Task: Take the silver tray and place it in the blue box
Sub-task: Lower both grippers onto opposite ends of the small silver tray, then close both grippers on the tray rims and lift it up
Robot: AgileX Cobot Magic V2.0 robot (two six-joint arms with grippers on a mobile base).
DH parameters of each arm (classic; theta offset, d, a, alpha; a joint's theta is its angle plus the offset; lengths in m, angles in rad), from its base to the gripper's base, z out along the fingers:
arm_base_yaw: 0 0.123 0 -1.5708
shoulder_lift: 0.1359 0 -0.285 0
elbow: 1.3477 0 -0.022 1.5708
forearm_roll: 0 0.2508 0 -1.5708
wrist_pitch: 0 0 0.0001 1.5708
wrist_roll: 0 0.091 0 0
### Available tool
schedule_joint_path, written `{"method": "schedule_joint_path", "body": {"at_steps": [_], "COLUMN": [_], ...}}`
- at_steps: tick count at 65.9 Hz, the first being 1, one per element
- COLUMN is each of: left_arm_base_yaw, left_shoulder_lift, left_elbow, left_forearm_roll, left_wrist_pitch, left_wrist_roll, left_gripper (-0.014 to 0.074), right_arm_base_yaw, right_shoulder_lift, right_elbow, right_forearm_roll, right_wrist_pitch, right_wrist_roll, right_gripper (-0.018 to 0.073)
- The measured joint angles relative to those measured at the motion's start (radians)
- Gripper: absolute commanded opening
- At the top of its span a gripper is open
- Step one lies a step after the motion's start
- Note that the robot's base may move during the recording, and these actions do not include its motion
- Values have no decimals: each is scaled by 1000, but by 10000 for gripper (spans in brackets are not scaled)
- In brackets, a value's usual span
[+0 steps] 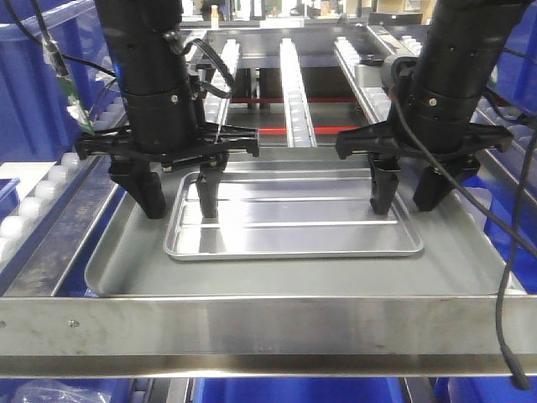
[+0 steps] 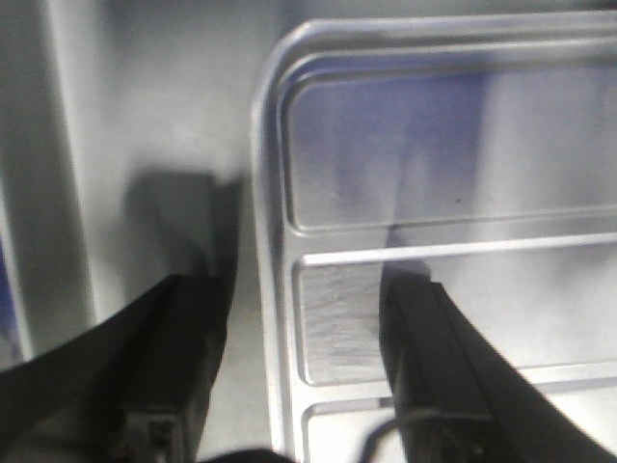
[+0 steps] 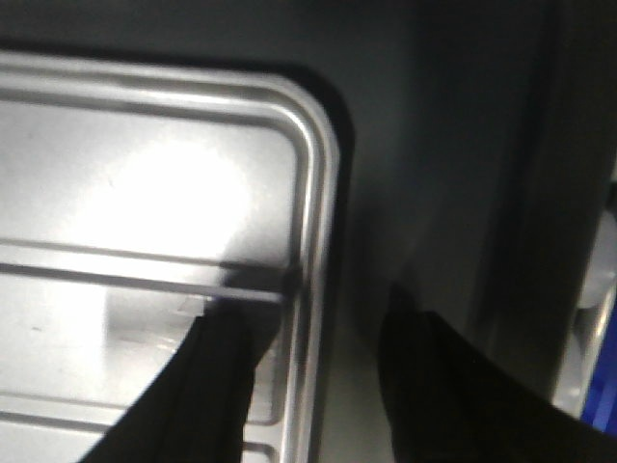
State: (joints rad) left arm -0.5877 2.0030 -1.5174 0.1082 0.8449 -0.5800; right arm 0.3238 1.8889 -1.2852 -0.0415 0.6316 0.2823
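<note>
Far left on the front view, the blue box (image 1: pixel 29 101) stands beside the roller lanes (image 1: pixel 298 92), apart from everything else.

Next over, the left gripper (image 1: pixel 179 208) is down low, its fingers (image 2: pixel 434 367) spread wide and straddling the silver tray's left rim. One finger is outside over the grey tray (image 1: pixel 126 252), the other inside over the silver bed by a ridge. It's gripping nothing. I can't tell if the tips touch metal.

Centre: the silver tray (image 1: pixel 294 227) lies flat inside the larger grey tray, nearer its back. It's not in the blue box.

Right side mirrors that. The right gripper (image 1: pixel 409 200) is low, with its fingers (image 3: pixel 222 386) wide apart across the tray's right rim. The inner finger is over the bed near a ridge, the outer over the grey tray. It has no hold either, and the wrist view is too dark to judge contact.

A steel rail (image 1: pixel 252 332) runs along the front edge.
</note>
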Motion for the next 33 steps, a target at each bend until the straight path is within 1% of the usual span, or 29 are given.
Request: {"method": "schedule_joint_path", "body": {"at_steps": [3,8,14,17,18,21,22,25,33], "left_arm_base_yaw": [0,0,3,3,3,7,8,8,8], "left_shoulder_lift": [0,2,2,2,2,2,2,2,2], "left_elbow": [-1,-2,-3,-3,-3,-3,-3,-3,-5], "left_forearm_roll": [0,-1,-5,0,-1,4,7,11,11], "left_wrist_pitch": [0,0,-7,-5,-3,3,4,9,9], "left_wrist_roll": [0,0,0,-2,-2,-2,-2,-2,-14], "left_gripper": [260,190,67,-15,-28,-113,-116,-91,-101], "right_arm_base_yaw": [0,0,2,2,2,2,2,2,2], "right_shoulder_lift": [0,0,0,0,0,0,0,0,0], "right_elbow": [0,0,-2,-2,-3,-3,-5,-7,-7], "right_forearm_roll": [2,4,10,8,8,8,8,8,8], "right_wrist_pitch": [0,-4,-8,-4,-4,-4,-3,2,4], "right_wrist_roll": [0,0,0,0,0,4,4,4,6], "right_gripper": [353,248,123,57,42,57,61,59,59]}}
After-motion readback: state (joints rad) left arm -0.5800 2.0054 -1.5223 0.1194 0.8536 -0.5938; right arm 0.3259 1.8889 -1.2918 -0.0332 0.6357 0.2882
